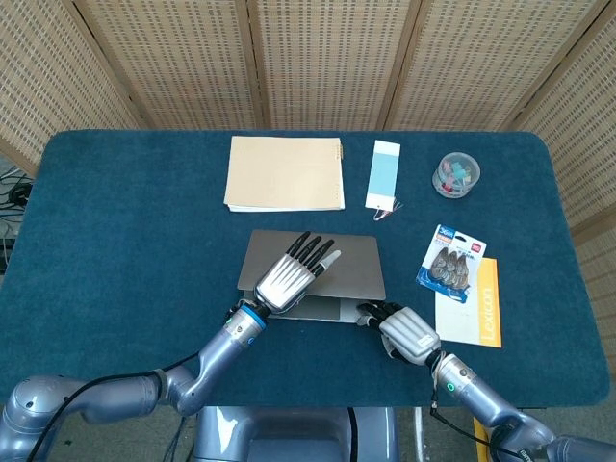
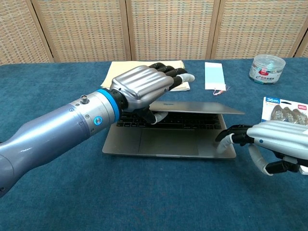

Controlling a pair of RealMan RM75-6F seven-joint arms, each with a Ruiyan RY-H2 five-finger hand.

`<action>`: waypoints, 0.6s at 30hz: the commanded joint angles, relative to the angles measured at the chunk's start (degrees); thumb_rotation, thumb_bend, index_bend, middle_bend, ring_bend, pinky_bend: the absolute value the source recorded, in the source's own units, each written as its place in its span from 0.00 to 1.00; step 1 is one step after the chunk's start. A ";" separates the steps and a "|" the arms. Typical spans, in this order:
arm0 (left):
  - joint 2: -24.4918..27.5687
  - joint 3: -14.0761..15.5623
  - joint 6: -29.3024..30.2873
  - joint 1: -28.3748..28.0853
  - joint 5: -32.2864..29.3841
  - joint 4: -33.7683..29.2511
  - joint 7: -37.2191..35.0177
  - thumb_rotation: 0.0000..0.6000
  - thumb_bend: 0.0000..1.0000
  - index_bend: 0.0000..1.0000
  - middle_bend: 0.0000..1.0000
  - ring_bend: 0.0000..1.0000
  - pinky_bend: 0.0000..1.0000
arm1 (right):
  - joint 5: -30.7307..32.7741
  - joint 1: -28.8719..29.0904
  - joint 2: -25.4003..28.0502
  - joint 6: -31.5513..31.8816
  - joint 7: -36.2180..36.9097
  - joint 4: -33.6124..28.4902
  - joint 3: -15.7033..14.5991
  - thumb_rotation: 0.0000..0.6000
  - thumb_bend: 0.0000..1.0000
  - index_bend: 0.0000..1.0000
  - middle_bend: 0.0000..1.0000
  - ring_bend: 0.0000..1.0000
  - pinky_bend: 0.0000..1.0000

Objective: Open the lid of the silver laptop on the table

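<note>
Blue-carpeted worktop (image 1: pixel 125 250), wicker screen panels behind. Nearest the robot: right robot hand (image 2: pixel 276 144) at the front right corner of the silver laptop (image 2: pixel 168 139), fingertips (image 2: pixel 225 141) touching the base there, nothing gripped, fingers loosely spread. Laptop sits mid-worktop, near the front edge, lid partly raised, keyboard visible under it in chest view. Left robot hand (image 2: pixel 144 89) holds the lid's front edge: thumb underneath, fingers laid flat over the top.

Right of the laptop: blister pack (image 1: pixel 451 261) overlapping an orange-edged card (image 1: pixel 476 306), well apart from the laptop. Further back: manila folder (image 1: pixel 285 173) just behind the laptop, light blue notepad (image 1: pixel 384 174) to its right, clear round tub (image 1: pixel 456 174) of small coloured items near the far right.
</note>
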 commanded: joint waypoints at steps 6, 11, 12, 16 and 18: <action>0.78 0.47 0.31 -0.35 0.04 -0.52 -0.88 1.00 0.49 0.00 0.00 0.00 0.00 | 3.31 0.87 -1.90 -1.45 -3.81 0.51 0.60 1.00 1.00 0.25 0.13 0.10 0.25; 0.80 0.61 0.58 -0.59 -0.27 -0.63 -0.91 1.00 0.50 0.00 0.00 0.00 0.00 | 6.25 0.88 -3.58 -1.83 -10.21 0.25 1.43 1.00 1.00 0.25 0.13 0.10 0.25; 0.78 0.62 0.63 -0.65 -0.34 -0.62 -0.87 1.00 0.50 0.00 0.00 0.00 0.00 | 6.90 0.93 -3.85 -1.95 -11.70 0.07 1.64 1.00 1.00 0.25 0.13 0.10 0.25; 0.73 0.61 0.71 -0.77 -0.77 -0.49 -0.93 1.00 0.50 0.00 0.00 0.00 0.00 | 9.80 0.99 -4.50 -2.74 -17.74 -0.48 2.15 1.00 1.00 0.25 0.13 0.10 0.25; 0.90 0.30 0.76 -0.80 -1.14 -0.74 -1.57 1.00 0.51 0.00 0.00 0.00 0.00 | 12.05 1.08 -4.59 -3.56 -19.83 -1.20 2.56 1.00 1.00 0.25 0.13 0.10 0.25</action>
